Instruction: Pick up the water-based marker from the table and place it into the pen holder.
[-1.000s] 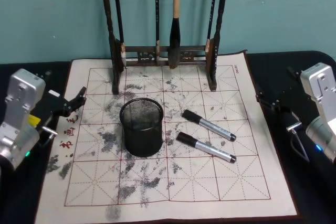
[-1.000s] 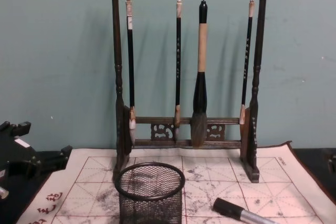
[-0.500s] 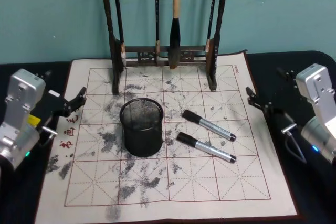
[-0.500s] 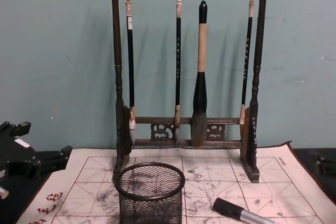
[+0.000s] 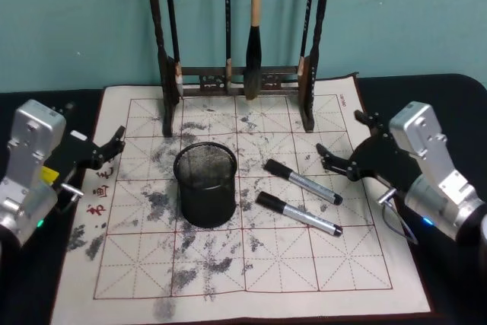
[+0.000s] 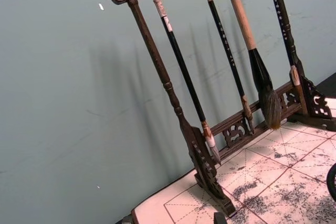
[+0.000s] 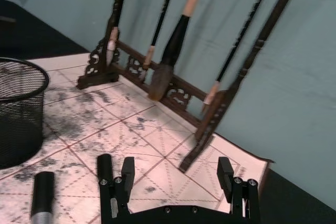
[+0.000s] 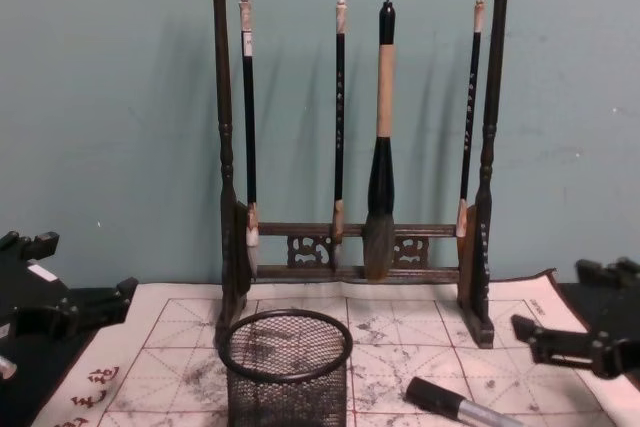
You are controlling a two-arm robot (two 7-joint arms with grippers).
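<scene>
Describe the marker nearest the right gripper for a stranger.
On the white gridded cloth mat, right of the black wire-mesh pen holder, lie two black-capped silver markers. Pick the rear marker, nearer the wooden brush rack and right gripper.

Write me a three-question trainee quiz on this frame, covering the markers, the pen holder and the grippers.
1. True or false: a marker stands inside the pen holder.
2. Multiple choice: the farther marker and the nearer marker lie on the mat on which side of the pen holder? A) the robot's left B) the robot's right C) behind it
3. Short answer: which gripper hangs over the mat near the farther marker, and is it open or shut?

Key:
1. False; the holder is empty.
2. B.
3. The right gripper, open. The left gripper sits parked at the mat's left edge, also open.
</scene>
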